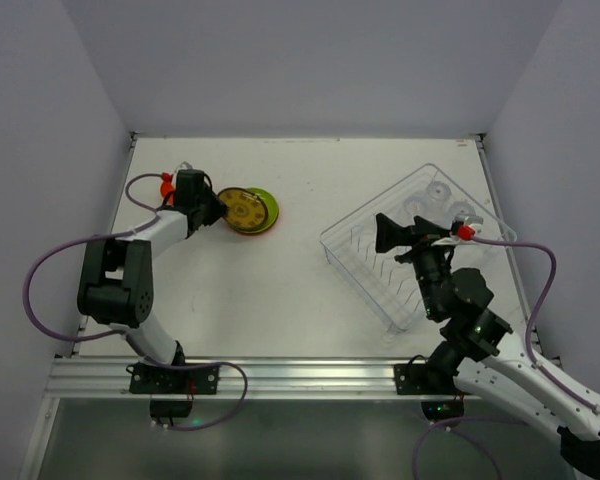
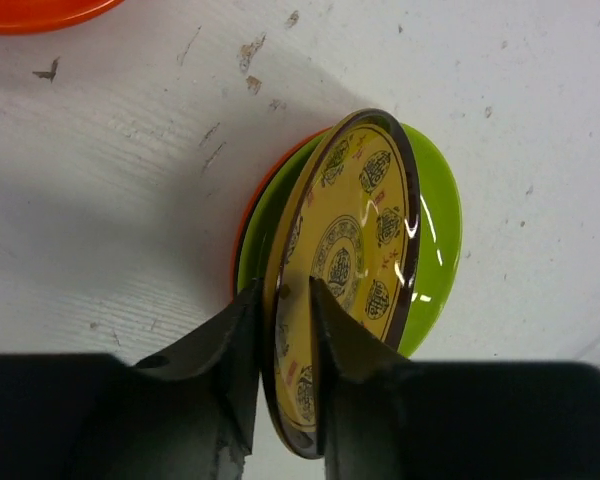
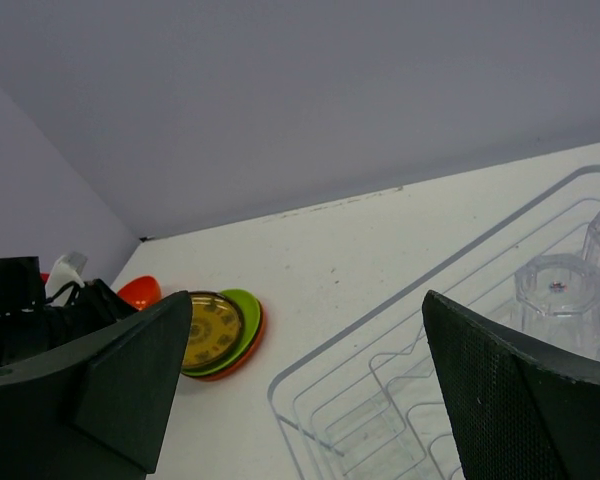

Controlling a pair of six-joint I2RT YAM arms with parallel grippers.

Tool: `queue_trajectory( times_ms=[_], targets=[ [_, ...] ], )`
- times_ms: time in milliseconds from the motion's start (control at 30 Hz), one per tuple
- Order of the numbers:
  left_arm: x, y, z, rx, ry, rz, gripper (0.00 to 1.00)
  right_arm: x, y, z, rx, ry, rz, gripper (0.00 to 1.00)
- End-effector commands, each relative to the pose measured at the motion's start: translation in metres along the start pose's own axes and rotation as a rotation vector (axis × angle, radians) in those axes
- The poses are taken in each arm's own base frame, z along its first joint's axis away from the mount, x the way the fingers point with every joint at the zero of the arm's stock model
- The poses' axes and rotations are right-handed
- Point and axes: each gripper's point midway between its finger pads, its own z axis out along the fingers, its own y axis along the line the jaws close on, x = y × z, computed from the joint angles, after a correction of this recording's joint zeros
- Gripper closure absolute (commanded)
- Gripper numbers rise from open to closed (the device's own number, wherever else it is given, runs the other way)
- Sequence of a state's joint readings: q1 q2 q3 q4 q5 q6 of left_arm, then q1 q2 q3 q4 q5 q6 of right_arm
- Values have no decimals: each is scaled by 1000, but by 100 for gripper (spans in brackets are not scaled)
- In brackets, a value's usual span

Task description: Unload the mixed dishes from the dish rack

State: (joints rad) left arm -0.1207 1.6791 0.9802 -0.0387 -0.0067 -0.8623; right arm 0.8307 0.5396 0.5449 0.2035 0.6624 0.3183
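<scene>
My left gripper [image 1: 208, 205] is opening at the rim of the brown-yellow patterned plate [image 1: 242, 209]; in the left wrist view its jaws [image 2: 283, 315] straddle that plate [image 2: 355, 230], which tilts over the lime green plate [image 2: 435, 250] and the orange plate [image 2: 242, 235] beneath. The orange-red bowl [image 2: 40, 10] lies just beyond. My right gripper [image 1: 388, 235] is open and empty above the near-left part of the dish rack [image 1: 365, 265]. In the right wrist view [image 3: 308, 300] its fingers stand wide apart over the rack [image 3: 380, 400]. Clear cups [image 1: 440, 192] stand in the rack's far end. No dark plate shows.
The plate stack [image 3: 225, 330] and bowl [image 3: 140, 290] lie at the table's far left. Grey walls close the table on three sides. The rack sits at an angle near the right wall. An aluminium rail [image 1: 280, 375] runs along the near edge.
</scene>
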Motion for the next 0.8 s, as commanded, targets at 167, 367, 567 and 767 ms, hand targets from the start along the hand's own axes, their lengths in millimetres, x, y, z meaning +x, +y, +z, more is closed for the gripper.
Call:
queue_trajectory(
  times_ms=[167, 367, 567, 767],
  targets=[
    [-15, -36, 0, 57, -90, 100, 19, 2, 4, 8, 18, 7, 11, 1],
    [7, -27, 16, -77, -44, 173, 5, 10, 4, 13, 25, 37, -28, 1],
    [9, -10, 13, -194, -58, 189, 0, 12, 5, 13, 24, 40, -32, 1],
    [-15, -9, -25, -256, -149, 177, 0, 15, 4, 15, 35, 54, -43, 1]
  ],
)
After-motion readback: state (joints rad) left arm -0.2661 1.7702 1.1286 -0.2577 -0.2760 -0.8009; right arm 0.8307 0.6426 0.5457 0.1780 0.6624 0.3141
